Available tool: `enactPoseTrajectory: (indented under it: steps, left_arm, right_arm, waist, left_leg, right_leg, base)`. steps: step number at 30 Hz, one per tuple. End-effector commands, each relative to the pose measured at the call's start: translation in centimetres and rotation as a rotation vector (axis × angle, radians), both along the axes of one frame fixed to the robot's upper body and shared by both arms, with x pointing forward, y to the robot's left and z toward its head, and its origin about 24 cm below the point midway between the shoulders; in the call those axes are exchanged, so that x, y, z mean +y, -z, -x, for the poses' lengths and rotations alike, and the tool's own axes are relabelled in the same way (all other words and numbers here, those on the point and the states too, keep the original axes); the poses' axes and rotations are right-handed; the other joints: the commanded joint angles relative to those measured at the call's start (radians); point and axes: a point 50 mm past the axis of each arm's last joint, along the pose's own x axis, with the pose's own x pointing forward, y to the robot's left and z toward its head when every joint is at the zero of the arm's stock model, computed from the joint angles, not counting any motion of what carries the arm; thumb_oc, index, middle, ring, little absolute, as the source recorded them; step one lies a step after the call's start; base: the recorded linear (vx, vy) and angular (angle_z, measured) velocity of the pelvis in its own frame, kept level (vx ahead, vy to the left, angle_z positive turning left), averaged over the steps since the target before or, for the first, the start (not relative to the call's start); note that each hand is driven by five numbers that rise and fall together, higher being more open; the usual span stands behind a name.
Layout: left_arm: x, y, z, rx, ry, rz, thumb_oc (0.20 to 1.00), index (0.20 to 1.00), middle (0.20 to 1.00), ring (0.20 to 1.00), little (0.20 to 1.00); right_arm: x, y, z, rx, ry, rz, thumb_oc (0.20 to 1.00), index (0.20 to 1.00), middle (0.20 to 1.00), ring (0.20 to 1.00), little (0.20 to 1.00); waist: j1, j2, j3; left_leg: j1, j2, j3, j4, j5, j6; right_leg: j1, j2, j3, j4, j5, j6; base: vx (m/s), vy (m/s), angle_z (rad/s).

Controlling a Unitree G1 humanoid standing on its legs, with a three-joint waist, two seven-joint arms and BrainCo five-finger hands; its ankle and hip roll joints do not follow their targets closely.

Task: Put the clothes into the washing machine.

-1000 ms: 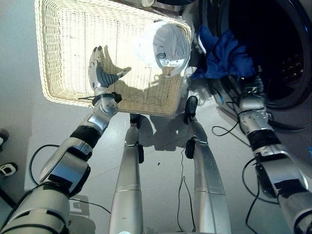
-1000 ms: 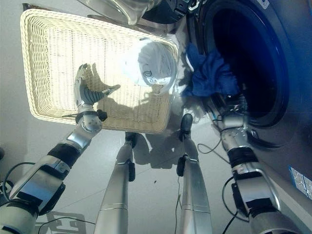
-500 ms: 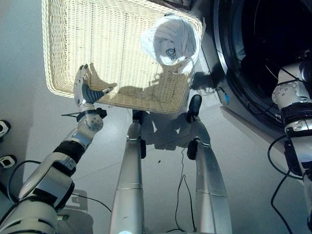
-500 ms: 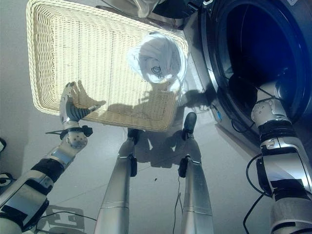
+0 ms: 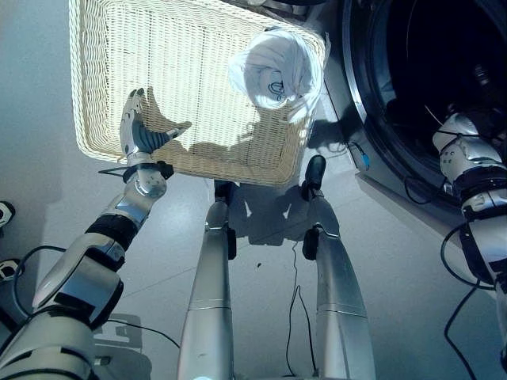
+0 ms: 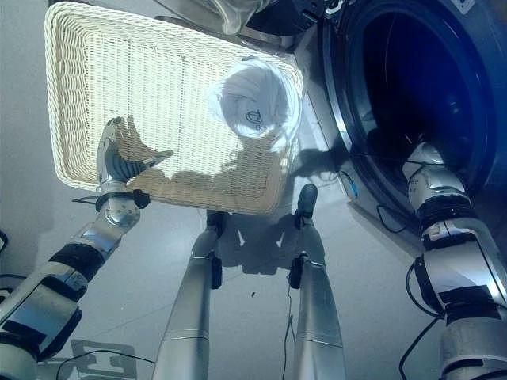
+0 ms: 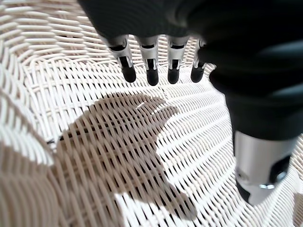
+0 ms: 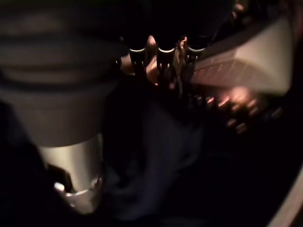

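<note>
**A:** Where are the clothes?

**B:** A white garment [image 5: 277, 71] lies bunched in the wicker basket [image 5: 103, 79], up in the basket's corner nearest the washing machine [image 5: 372, 150]. From the middle of the left eye view it sits at about 1 o'clock. In the right wrist view a dark bluish cloth [image 8: 156, 156] lies in the dim drum, just past the fingers.

**A:** And the basket itself?

**B:** It rests on the grey floor [image 5: 396, 261], filling the 11 to 12 o'clock part of the head views, with the round opening of the machine beside it at 2 o'clock.

**A:** What is the left hand doing?

**B:** The left hand [image 5: 136, 134] hangs over the basket's near edge, at roughly 9 to 10 o'clock. Its fingers [image 7: 150, 66] are straight and spread a little, the thumb standing apart, holding nothing. Its wrist view shows the dark tips above bare wicker weave, with the hand's outline cast on it.

**A:** Touching the basket?

**B:** I cannot tell; the tips look clear of the weave.

**A:** The right hand?

**B:** The right hand [image 8: 158, 54] is inside the drum, at 3 o'clock; the head views show the wrist at the door rim. Its fingers point down at the dark cloth, and they are spread, not pinching it.
</note>
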Motion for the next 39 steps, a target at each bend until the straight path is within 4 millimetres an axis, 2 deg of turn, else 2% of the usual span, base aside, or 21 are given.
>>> enactPoseTrajectory:
  steps: [1, 3, 5, 8, 12, 14, 15, 18, 21, 22, 27, 30, 32, 34, 39]
  left_arm:
    - [0.4, -1.7, 0.0, -0.061, -0.001, 0.043, 1.000, 1.000, 1.000, 1.000, 1.000]
    - [0.2, -1.9, -0.1, -0.069, 0.011, 0.052, 1.000, 1.000, 1.000, 1.000, 1.000]
    - [0.0, -1.9, -0.1, -0.071, 0.032, 0.101, 1.000, 1.000, 1.000, 1.000, 1.000]
    - [-0.3, -1.8, -0.1, -0.080, 0.049, 0.141, 1.000, 1.000, 1.000, 1.000, 1.000]
    - [-1.1, -1.7, -0.3, -0.094, 0.100, 0.221, 1.000, 1.000, 1.000, 1.000, 1.000]
    - [-1.9, -1.7, -0.4, -0.098, 0.187, 0.291, 1.000, 1.000, 1.000, 1.000, 1.000]
    - [-2.1, -1.7, -0.5, -0.101, 0.208, 0.311, 1.000, 1.000, 1.000, 1.000, 1.000]
    - [-2.9, -1.2, -0.5, -0.107, 0.267, 0.397, 1.000, 1.000, 1.000, 1.000, 1.000]
    - [-3.0, -1.1, -0.5, -0.119, 0.273, 0.452, 1.000, 1.000, 1.000, 1.000, 1.000]
    - [-2.8, -1.1, -0.5, -0.127, 0.274, 0.497, 1.000, 1.000, 1.000, 1.000, 1.000]
    - [-3.0, -0.7, -0.5, -0.137, 0.267, 0.521, 1.000, 1.000, 1.000, 1.000, 1.000]
    - [-3.4, -0.4, -0.5, -0.140, 0.253, 0.529, 1.000, 1.000, 1.000, 1.000, 1.000]
    - [-3.4, -0.4, -0.5, -0.140, 0.253, 0.529, 1.000, 1.000, 1.000, 1.000, 1.000]
    - [-3.7, -0.4, -0.6, -0.131, 0.252, 0.522, 1.000, 1.000, 1.000, 1.000, 1.000]
    - [-4.1, -0.2, -0.6, -0.129, 0.260, 0.520, 1.000, 1.000, 1.000, 1.000, 1.000]
  right_arm:
    - [-5.0, -7.7, 4.9, -0.004, 0.247, 0.301, 1.000, 1.000, 1.000, 1.000, 1.000]
    - [-3.9, -8.2, 4.5, -0.017, 0.238, 0.354, 1.000, 1.000, 1.000, 1.000, 1.000]
    - [-1.7, -8.7, 3.6, -0.077, 0.172, 0.395, 1.000, 1.000, 1.000, 1.000, 1.000]
    - [0.0, -8.3, 2.9, -0.105, 0.111, 0.440, 1.000, 1.000, 1.000, 1.000, 1.000]
    - [3.4, -7.9, 2.1, -0.116, 0.037, 0.632, 1.000, 1.000, 1.000, 1.000, 1.000]
    - [5.5, -7.6, 1.8, -0.131, -0.014, 0.733, 1.000, 1.000, 1.000, 1.000, 1.000]
    - [5.8, -7.5, 1.8, -0.137, -0.032, 0.751, 1.000, 1.000, 1.000, 1.000, 1.000]
    - [9.0, -6.0, 1.7, -0.158, -0.146, 0.857, 1.000, 1.000, 1.000, 1.000, 1.000]
    - [10.8, -5.2, 1.7, -0.166, -0.216, 0.906, 1.000, 1.000, 1.000, 1.000, 1.000]
    - [12.2, -4.5, 1.8, -0.177, -0.279, 0.945, 1.000, 1.000, 1.000, 1.000, 1.000]
    - [14.7, -3.2, 2.0, -0.202, -0.397, 1.014, 1.000, 1.000, 1.000, 1.000, 1.000]
    - [17.3, -2.2, 2.5, -0.223, -0.505, 1.116, 1.000, 1.000, 1.000, 1.000, 1.000]
    - [17.3, -2.2, 2.5, -0.223, -0.505, 1.116, 1.000, 1.000, 1.000, 1.000, 1.000]
    - [19.2, -1.8, 3.2, -0.257, -0.571, 1.181, 1.000, 1.000, 1.000, 1.000, 1.000]
    - [20.1, -1.5, 3.2, -0.277, -0.598, 1.188, 1.000, 1.000, 1.000, 1.000, 1.000]
  waist:
    - [0.004, 0.019, -0.010]
    - [0.006, 0.020, -0.010]
    - [0.005, 0.023, -0.010]
    - [0.003, 0.025, -0.010]
    - [-0.002, 0.032, -0.010]
    - [-0.007, 0.034, -0.010]
    - [-0.008, 0.034, -0.010]
    - [-0.022, 0.038, -0.010]
    - [-0.027, 0.039, -0.010]
    - [-0.033, 0.038, -0.010]
    - [-0.038, 0.037, -0.010]
    - [-0.040, 0.036, -0.010]
    - [-0.040, 0.036, -0.010]
    - [-0.039, 0.037, -0.010]
    - [-0.033, 0.042, -0.010]
  left_leg:
    - [0.061, -0.115, 0.002, -0.128, 0.057, 0.075]
    - [0.059, -0.115, 0.002, -0.131, 0.058, 0.078]
    - [0.056, -0.115, 0.005, -0.133, 0.056, 0.079]
    - [0.051, -0.115, 0.008, -0.133, 0.054, 0.079]
    - [0.043, -0.115, 0.015, -0.132, 0.052, 0.080]
    - [0.038, -0.114, 0.019, -0.134, 0.052, 0.080]
    - [0.037, -0.114, 0.020, -0.135, 0.053, 0.080]
    - [0.038, -0.115, 0.031, -0.134, 0.050, 0.079]
    - [0.039, -0.112, 0.039, -0.138, 0.052, 0.078]
    - [0.040, -0.110, 0.044, -0.138, 0.053, 0.075]
    - [0.037, -0.108, 0.049, -0.141, 0.056, 0.073]
    - [0.035, -0.108, 0.055, -0.143, 0.062, 0.072]
    - [0.035, -0.108, 0.055, -0.143, 0.062, 0.072]
    - [0.034, -0.108, 0.058, -0.144, 0.070, 0.069]
    - [0.033, -0.110, 0.055, -0.150, 0.075, 0.068]
  right_leg:
    - [0.042, 0.115, -0.111, 0.067, -0.071, 0.060]
    - [0.039, 0.114, -0.113, 0.069, -0.073, 0.060]
    - [0.034, 0.115, -0.114, 0.075, -0.080, 0.060]
    - [0.026, 0.112, -0.116, 0.083, -0.085, 0.061]
    - [0.011, 0.109, -0.114, 0.096, -0.095, 0.061]
    - [0.002, 0.110, -0.111, 0.101, -0.100, 0.061]
    - [0.001, 0.110, -0.111, 0.102, -0.101, 0.061]
    - [-0.007, 0.113, -0.104, 0.108, -0.106, 0.063]
    - [-0.008, 0.115, -0.102, 0.111, -0.111, 0.061]
    - [-0.009, 0.117, -0.100, 0.112, -0.113, 0.061]
    - [-0.012, 0.120, -0.096, 0.110, -0.113, 0.061]
    - [-0.015, 0.121, -0.098, 0.112, -0.114, 0.059]
    - [-0.015, 0.121, -0.098, 0.112, -0.114, 0.059]
    - [-0.014, 0.120, -0.100, 0.111, -0.114, 0.058]
    - [-0.017, 0.120, -0.099, 0.112, -0.114, 0.057]
  base:
    - [0.00, 0.000, 0.00]
    - [0.00, 0.000, 0.00]
    - [0.00, 0.000, 0.00]
    - [0.00, 0.000, 0.00]
    - [0.00, 0.000, 0.00]
    - [0.00, 0.000, 0.00]
    - [0.00, 0.000, 0.00]
    - [0.00, 0.000, 0.00]
    - [0.00, 0.000, 0.00]
    - [0.00, 0.000, 0.00]
    - [0.00, 0.000, 0.00]
    - [0.00, 0.000, 0.00]
    - [0.00, 0.000, 0.00]
    - [0.00, 0.000, 0.00]
    - [0.00, -0.001, 0.01]
